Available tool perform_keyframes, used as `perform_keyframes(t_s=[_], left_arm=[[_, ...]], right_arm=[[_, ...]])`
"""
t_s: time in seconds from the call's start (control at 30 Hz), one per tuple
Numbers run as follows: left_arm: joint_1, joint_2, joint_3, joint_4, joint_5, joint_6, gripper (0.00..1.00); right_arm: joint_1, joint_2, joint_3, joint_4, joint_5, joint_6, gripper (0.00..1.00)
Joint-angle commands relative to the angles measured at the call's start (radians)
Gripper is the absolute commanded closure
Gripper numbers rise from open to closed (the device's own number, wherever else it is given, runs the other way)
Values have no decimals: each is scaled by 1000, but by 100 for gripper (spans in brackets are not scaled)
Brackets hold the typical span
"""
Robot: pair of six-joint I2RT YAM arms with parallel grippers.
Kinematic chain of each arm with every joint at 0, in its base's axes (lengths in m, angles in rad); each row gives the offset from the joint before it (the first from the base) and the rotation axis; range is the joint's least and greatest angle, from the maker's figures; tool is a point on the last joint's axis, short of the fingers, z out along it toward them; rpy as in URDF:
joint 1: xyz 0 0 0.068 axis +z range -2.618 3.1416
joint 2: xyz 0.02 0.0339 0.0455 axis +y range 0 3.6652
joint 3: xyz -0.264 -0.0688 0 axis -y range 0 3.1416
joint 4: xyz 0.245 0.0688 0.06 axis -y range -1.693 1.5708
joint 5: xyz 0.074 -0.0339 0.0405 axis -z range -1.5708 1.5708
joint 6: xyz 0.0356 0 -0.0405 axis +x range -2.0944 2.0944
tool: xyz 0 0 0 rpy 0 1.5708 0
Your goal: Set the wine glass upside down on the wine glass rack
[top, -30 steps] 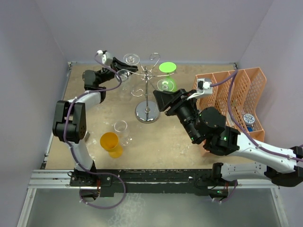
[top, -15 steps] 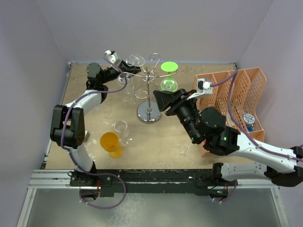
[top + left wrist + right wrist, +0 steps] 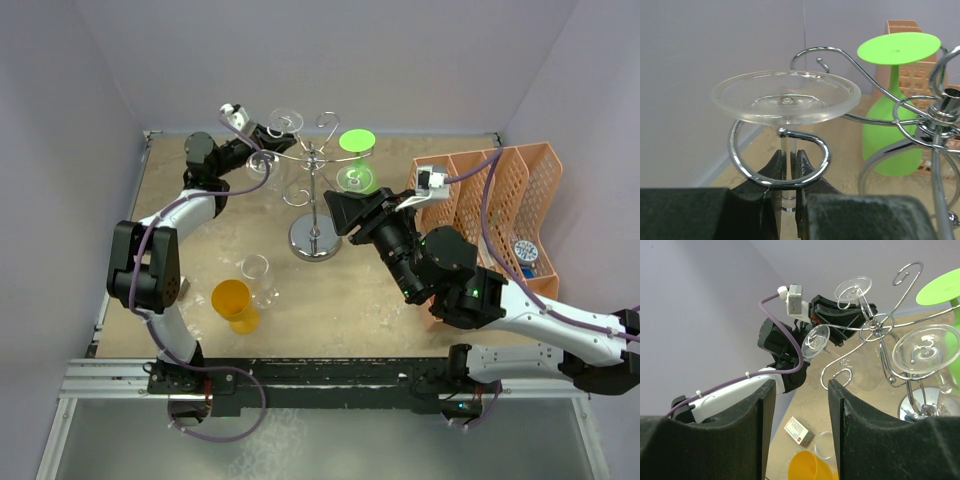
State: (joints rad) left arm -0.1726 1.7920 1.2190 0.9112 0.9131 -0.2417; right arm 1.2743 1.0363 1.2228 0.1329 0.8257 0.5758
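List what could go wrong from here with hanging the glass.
1. The left gripper pinches the wine glass stem inside a curl of the wine glass rack, the foot seemingly just above the wire; opening may drop it with a jolt.
2. Backing out could snag that curl, tug the rack and swing the green glass hanging nearby.

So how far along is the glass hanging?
Done: a green plastic wine glass already hangs inverted on the silver wire rack.
In hand: the left gripper is shut on the stem of the clear wine glass, foot up, with the stem inside a scroll loop. I can't tell whether the foot rests on the loop.
Left: seat it, release, back out.
The right gripper is open and empty.
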Motion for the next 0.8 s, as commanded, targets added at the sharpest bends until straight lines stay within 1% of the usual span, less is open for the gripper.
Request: perform_keyframes(t_s=[0.0,0.17,0.37,0.77], left_arm=[[4,-24,-3,68,-99,16,100],[7,-36,-33,121,-160,11,100],[13,-62,-71,153,-186,13,100],[24,-109,-131,157,-176,30,100]], right_arm=[[2,-4,46,27,36,-1,52],[2,-5,46,25,38,-1,52],[2,-5,43,24,39,-1,52],[2,4,46,28,26,-3,52]])
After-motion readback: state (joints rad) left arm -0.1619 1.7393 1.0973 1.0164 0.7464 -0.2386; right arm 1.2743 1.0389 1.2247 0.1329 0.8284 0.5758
